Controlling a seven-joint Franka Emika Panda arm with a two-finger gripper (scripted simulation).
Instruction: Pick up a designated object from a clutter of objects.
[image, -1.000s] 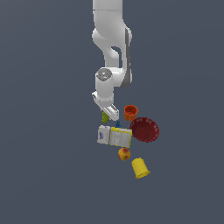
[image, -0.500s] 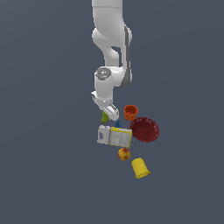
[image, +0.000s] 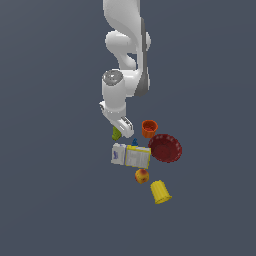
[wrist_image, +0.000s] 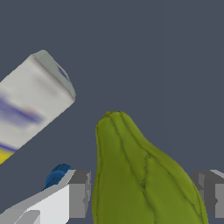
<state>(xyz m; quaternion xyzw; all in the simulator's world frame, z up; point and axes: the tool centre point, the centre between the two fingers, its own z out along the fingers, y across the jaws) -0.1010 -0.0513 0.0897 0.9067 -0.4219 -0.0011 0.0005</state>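
The designated object, a bumpy yellow-green pear (wrist_image: 140, 175), fills the space between my gripper's (wrist_image: 142, 194) fingers in the wrist view. The grey fingertip pads (wrist_image: 79, 194) sit against its two sides, so the gripper is shut on it. In the exterior view the gripper (image: 118, 129) points down at the pear (image: 116, 133), on the left edge of the clutter. I cannot tell whether the pear is off the ground. The pear's wide end is out of the wrist view.
Close by are a white-yellow box (image: 131, 155) (wrist_image: 30, 109) and a small blue piece (image: 134, 142) (wrist_image: 59, 174). An orange cup (image: 149, 128) and a dark red bowl (image: 165, 148) lie to the exterior view's right. Nearer the camera sit a red-yellow apple (image: 142, 175) and a yellow cup (image: 160, 192).
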